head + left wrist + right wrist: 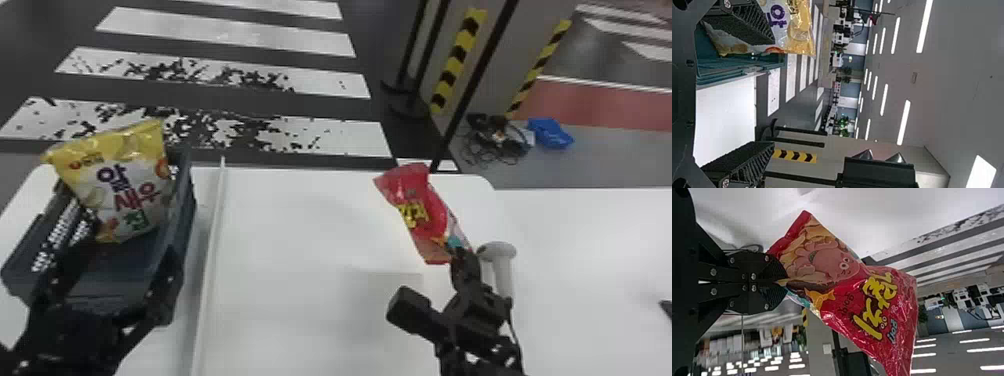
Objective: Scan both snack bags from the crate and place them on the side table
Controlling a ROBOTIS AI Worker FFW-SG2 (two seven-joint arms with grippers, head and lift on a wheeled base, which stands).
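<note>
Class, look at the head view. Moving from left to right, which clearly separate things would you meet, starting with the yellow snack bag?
Yellow snack bag → raised white strip → red snack bag → white scanner-like device → blue item on the floor.

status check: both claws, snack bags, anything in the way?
Left claw open, at dark blue plastic crate holding yellow-and-white foil snack bag. Right claw shut on red foil snack bag. White plastic scanner close by; contact unclear.
</note>
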